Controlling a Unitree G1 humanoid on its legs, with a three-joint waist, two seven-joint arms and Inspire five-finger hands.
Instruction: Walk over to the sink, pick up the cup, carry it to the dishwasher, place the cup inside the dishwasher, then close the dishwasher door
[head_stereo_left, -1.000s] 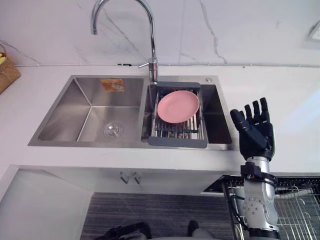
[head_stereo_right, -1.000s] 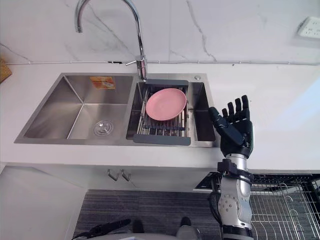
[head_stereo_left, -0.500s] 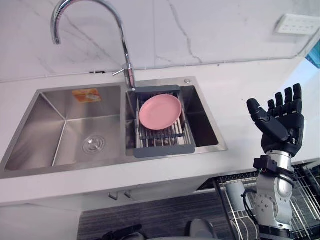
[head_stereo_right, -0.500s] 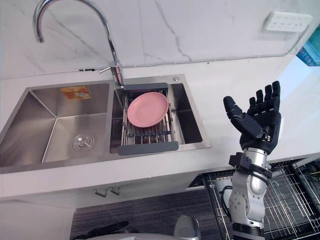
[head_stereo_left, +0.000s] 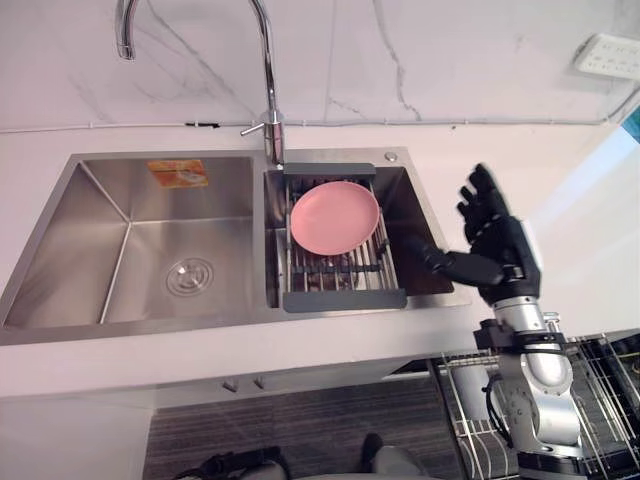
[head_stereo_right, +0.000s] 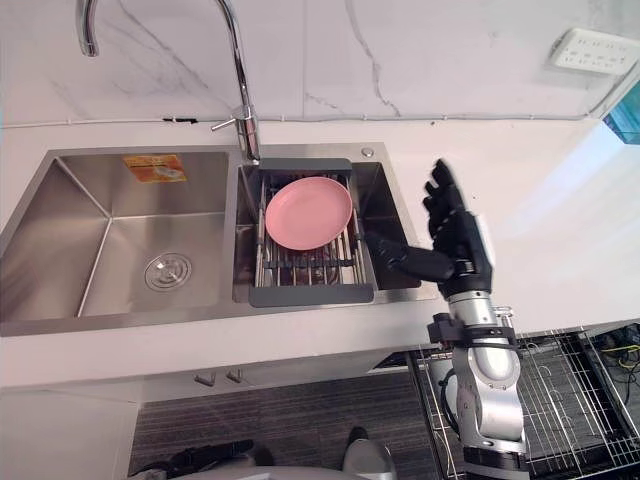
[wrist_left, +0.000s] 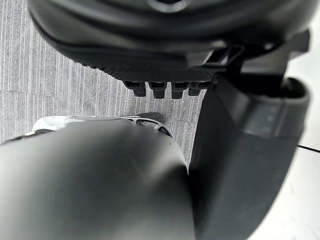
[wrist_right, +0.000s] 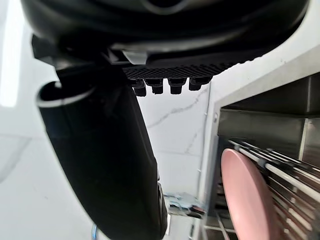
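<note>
My right robot hand (head_stereo_left: 497, 255) hovers open, fingers spread, at the right rim of the stainless steel double sink (head_stereo_left: 200, 325), ready to reach in; it holds nothing. The cup sits in the wire rack below the counter, beside my right arm. Meanwhile my left robot hand (wrist_left: 160, 40) hangs relaxed.
</note>
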